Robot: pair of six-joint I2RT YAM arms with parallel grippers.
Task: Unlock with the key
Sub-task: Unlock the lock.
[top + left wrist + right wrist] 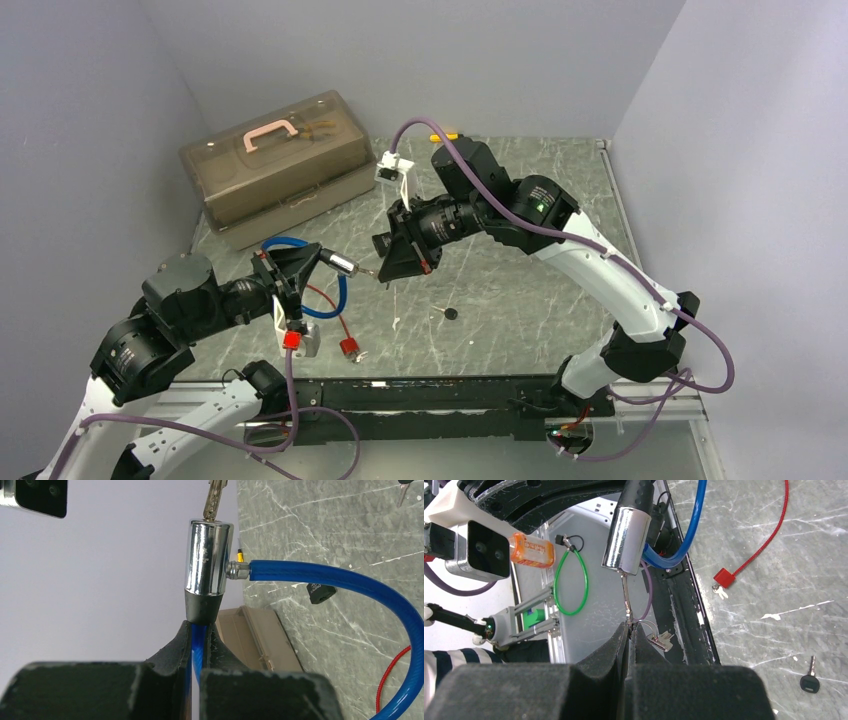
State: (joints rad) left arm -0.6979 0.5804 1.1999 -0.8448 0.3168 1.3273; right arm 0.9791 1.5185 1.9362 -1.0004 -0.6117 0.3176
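Top view: the lock barrel (345, 264) hangs in the air between the two arms, above the near-middle of the table. Its long axis runs roughly left-right and the keyhole end points at the right gripper (384, 271), which is just beside that end. The left gripper (316, 262) is at the barrel's other end. Too small here to read either grip.

Left wrist: the left gripper is clamped narrow on the blue cable (350, 582), right below the barrel's black collar. The barrel stands straight out along the finger line. The key (215, 497) is only with its tip at the far end, tilted to the barrel.

Right wrist: the right gripper is pinched closed on the key's head, with the shaft running from the pads to the keyhole. The barrel is tilted against the line of key and gripper, so my read is that the next move is to line them up and push the key in while the left arm braces. Slip risk: thin key head, small grip.

A spare key (809, 680) and a red lock (724, 576) lie on the table, well apart from the action.
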